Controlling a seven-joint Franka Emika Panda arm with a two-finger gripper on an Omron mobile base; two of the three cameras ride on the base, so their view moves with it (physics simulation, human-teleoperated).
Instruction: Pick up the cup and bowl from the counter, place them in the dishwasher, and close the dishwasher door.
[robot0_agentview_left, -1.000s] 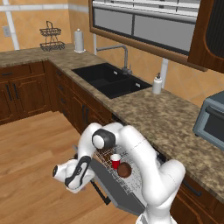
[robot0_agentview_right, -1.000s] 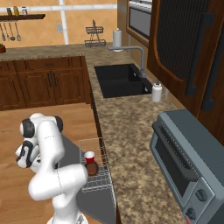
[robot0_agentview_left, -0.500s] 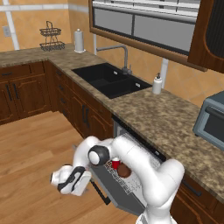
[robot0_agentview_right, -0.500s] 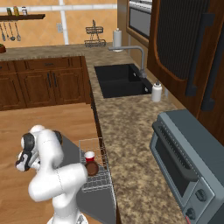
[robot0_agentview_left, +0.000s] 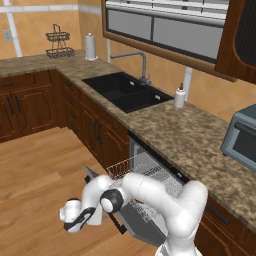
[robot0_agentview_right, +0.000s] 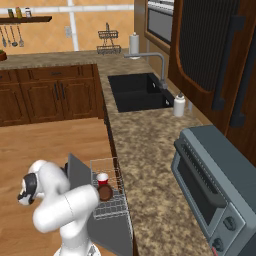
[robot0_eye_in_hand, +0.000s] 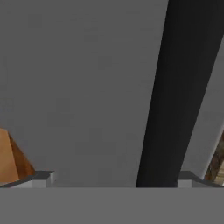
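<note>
Both cup (robot0_agentview_right: 102, 178) and bowl (robot0_agentview_right: 105, 192) sit racked; your fingers (robot0_eye_in_hand: 41, 178), spread open, face the door (robot0_eye_in_hand: 87, 87). Next, push it up shut.

No readable text or labels anywhere (appliances included).

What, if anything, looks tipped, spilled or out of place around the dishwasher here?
Nothing stands out. The cup stands upright beside the bowl in the rack of the dishwasher. The dishwasher door hangs partly open, the hand close against its outer face by the handle.
</note>
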